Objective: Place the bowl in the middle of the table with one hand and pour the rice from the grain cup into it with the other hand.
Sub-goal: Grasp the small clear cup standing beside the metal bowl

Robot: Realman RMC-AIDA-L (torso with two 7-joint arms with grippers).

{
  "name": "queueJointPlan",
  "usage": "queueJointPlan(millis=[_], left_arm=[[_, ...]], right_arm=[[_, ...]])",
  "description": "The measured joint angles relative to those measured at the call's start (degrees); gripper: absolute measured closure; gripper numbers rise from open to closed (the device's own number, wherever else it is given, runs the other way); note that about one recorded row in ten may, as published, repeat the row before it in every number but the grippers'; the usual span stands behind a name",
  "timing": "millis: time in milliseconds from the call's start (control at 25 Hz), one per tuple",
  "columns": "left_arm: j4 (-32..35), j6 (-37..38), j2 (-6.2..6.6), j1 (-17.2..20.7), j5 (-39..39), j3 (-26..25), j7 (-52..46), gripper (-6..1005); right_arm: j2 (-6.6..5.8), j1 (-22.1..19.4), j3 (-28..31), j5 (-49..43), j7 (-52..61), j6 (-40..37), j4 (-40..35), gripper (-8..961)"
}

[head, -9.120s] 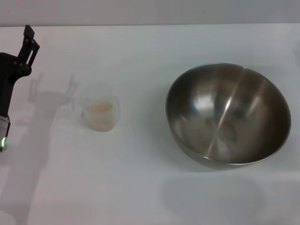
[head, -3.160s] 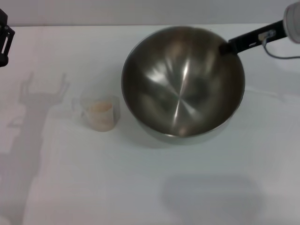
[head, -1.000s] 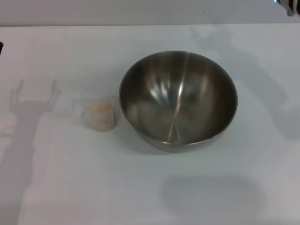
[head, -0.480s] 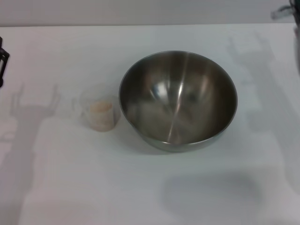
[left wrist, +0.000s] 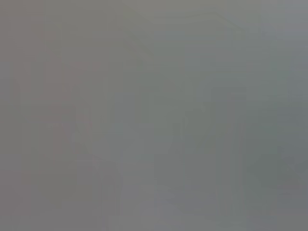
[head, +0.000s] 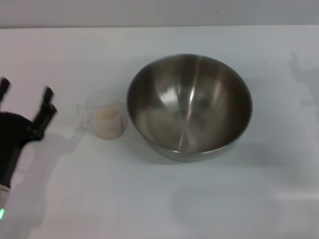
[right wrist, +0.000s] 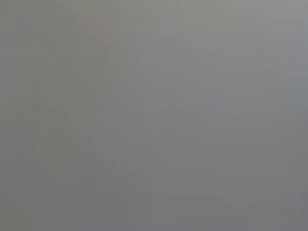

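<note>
Steel bowl [head: 189, 105] placed mid-table; rice-filled grain cup [head: 105, 121] beside it unpoured; left gripper [head: 26, 97] nearby, jaws wide, empty.

Both wrist views are uniform grey fields; nothing can be made out in either. In the head view the left hand [head: 26, 97] is motion-blurred, its two fingers [head: 47, 99] smeared, and its arm is cut off by the left edge. The cup [head: 104, 119], being clear, has faint walls and an indistinct handle; the rice [head: 106, 114] shows only as a pale beige patch, single grains too small to tell. The bowl [head: 189, 104] hides the table [head: 159, 209] beneath it.
</note>
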Motion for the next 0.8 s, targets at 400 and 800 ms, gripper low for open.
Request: queueJointPlan(millis=[400, 800], left_arm=[[0.2, -10.6, 0.02, -0.8, 0.0, 5.4, 0.1, 128], [1.2, -17.2, 0.10, -4.1, -0.4, 5.1, 0.1, 140]], right_arm=[[-0.30, 1.2, 1.2, 0.1, -0.1, 0.4, 2.3, 191], [-0.37, 1.5, 2.3, 0.2, -0.1, 0.2, 3.0, 191]])
